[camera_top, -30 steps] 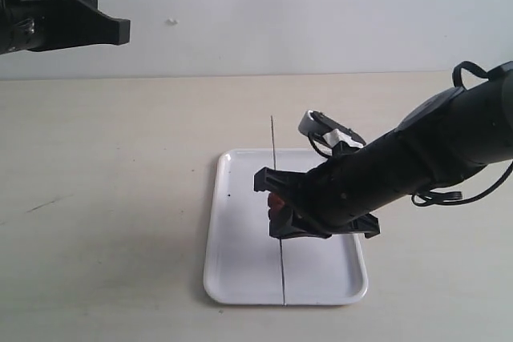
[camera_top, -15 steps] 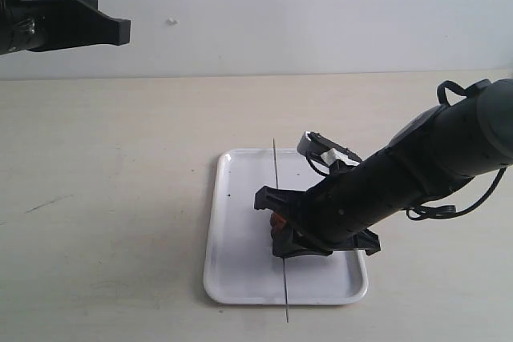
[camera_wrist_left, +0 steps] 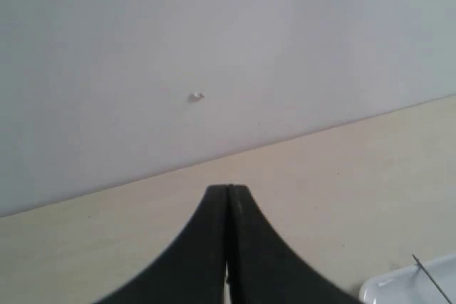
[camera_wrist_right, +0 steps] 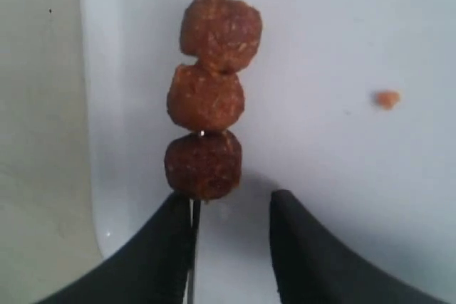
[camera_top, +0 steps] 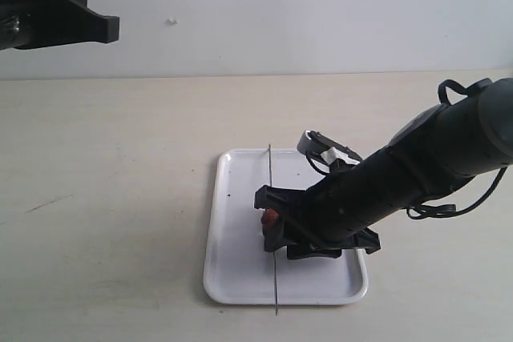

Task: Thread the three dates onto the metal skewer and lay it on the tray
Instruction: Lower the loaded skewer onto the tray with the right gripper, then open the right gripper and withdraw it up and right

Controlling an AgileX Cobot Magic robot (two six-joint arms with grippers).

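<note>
The metal skewer point(camera_top: 272, 230) runs lengthwise across the tray point(camera_top: 232, 270), its far tip just past the tray's far rim and its near tip sticking out over the near rim above the counter point(camera_top: 120, 198). The three dates point(camera_wrist_right: 206, 97) sit threaded on it in a tight row, each touching the next, over the tray's white floor and well away from either long rim. Whether the rod rests on the tray or hangs just above it cannot be told.

The right fingers point(camera_wrist_right: 306, 254) are spread apart over the tray, with bare tray showing in the gap between them. The skewer passes along the inner edge of one finger, and the nearest date lies just off the tips. A small orange crumb point(camera_wrist_right: 387, 98) lies on the tray floor, well apart from the dates.

A white tag point(camera_top: 325, 135) on the right arm is too small to read.

The left fingers point(camera_wrist_left: 214, 247) are pressed together, empty, raised well away from the tray, near the wall point(camera_wrist_left: 214, 48).
</note>
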